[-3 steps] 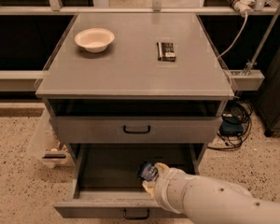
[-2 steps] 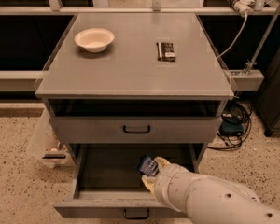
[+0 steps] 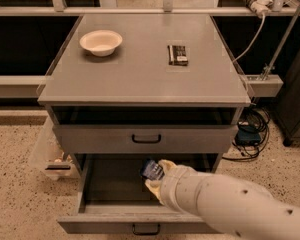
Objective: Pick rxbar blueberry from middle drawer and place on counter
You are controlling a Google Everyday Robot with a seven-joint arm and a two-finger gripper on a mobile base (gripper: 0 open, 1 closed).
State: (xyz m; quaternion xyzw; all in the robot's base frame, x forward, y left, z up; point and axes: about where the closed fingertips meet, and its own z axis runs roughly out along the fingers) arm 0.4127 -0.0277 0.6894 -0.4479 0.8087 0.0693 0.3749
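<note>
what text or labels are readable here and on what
On the blue bar, held in the gripper over the open drawer: pale print, too blurred to read.
On the dark bar on the counter: white label, too small to read.
No other text shows.

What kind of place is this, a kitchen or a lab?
Probably a robot test lab, not a home kitchen: a grey metal drawer cabinet, loose cables on the speckled floor, and the gripper holding the rxbar blueberry inside the open middle drawer.

nothing legible, claw (image 3: 155,177) gripping rxbar (image 3: 151,170) over drawer (image 3: 105,225)
</note>
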